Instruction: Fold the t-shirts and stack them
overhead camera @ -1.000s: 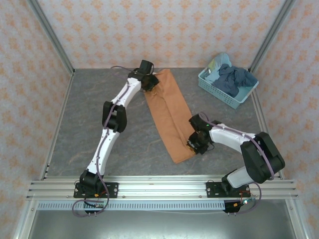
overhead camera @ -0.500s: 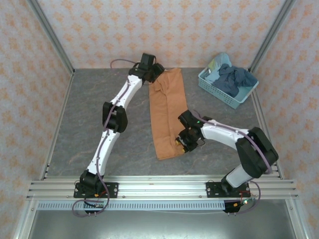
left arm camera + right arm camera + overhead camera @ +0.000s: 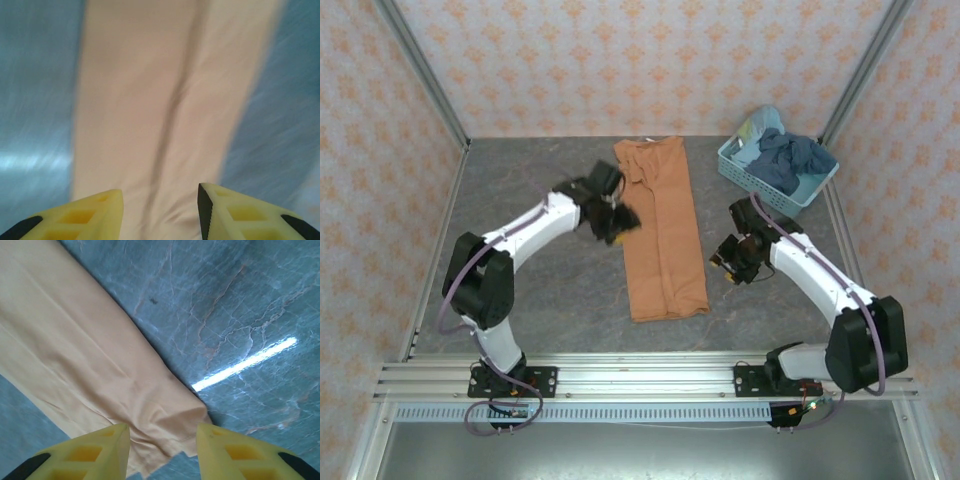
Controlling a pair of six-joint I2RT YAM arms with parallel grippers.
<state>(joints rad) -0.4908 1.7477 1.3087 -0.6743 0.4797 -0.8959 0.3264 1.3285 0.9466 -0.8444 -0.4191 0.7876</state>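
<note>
An orange-tan t-shirt point(image 3: 663, 235) lies flat on the grey table, folded into a long narrow strip running from the back towards the front. My left gripper point(image 3: 613, 220) hovers at the strip's left edge near its middle. In the left wrist view the left gripper point(image 3: 160, 192) is open above the blurred t-shirt point(image 3: 170, 95), with nothing between its fingers. My right gripper point(image 3: 734, 257) sits just right of the strip, off the cloth. In the right wrist view the right gripper point(image 3: 162, 432) is open and empty over an end corner of the t-shirt point(image 3: 95, 370). Dusty blue t-shirts point(image 3: 790, 155) are heaped in the basket.
A light-blue lattice basket point(image 3: 752, 178) stands at the back right corner of the table point(image 3: 520, 290). Patterned walls close in the back and sides. A metal rail point(image 3: 640, 378) runs along the near edge by the arm bases.
The strip swung from a slant to lie straight and flat. The left gripper came from the far end to the strip's middle left. The right gripper moved right, off the cloth.
</note>
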